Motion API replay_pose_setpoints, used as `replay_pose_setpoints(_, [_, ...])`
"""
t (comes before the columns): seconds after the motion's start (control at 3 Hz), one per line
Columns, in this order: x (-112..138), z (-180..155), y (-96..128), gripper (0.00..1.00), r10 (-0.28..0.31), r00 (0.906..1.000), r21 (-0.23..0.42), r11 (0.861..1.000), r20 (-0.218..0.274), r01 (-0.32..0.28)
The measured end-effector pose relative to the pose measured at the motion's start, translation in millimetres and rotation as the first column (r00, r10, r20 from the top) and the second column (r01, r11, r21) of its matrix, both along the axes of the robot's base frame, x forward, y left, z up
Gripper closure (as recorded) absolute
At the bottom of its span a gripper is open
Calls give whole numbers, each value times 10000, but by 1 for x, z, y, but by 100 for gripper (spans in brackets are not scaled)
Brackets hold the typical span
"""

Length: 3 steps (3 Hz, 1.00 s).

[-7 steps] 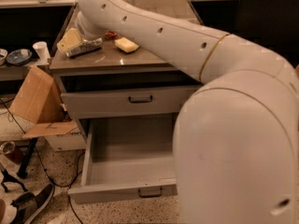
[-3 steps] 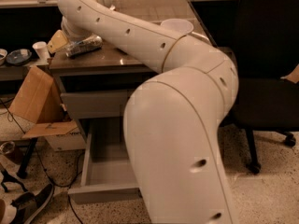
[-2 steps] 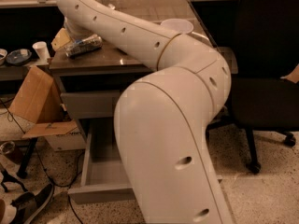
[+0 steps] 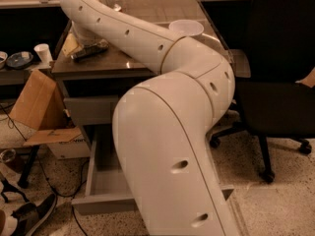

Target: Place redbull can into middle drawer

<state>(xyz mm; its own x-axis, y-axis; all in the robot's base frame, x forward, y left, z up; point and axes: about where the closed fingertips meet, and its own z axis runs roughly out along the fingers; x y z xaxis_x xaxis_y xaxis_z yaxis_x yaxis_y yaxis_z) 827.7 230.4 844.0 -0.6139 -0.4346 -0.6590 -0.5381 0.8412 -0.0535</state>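
Brown worktop (image 4: 106,66) carries the slim silver-and-blue redbull can (image 4: 91,49), lying just beneath the white arm's end effector (image 4: 87,39); its opening I cannot tell; grasping seems underway; next, lift and lower toward the open grey middle drawer (image 4: 101,203) well below.

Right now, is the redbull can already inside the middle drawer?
No: the redbull can lies on the cabinet top, close to the gripper at the arm's end, and the middle drawer stands open below.
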Motion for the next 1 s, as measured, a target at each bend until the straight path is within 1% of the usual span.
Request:
replay_pose_setpoints(0.33, [-5, -4, -1, 27, 155, 9998, 102, 9998, -97, -154])
replay_pose_setpoints(0.67, [-15, 7, -10, 51, 189, 9997, 242, 9995, 178, -193])
replay_pose_setpoints(1.0, [-38, 33, -30, 74, 66, 9967, 346, 9994, 813, -95])
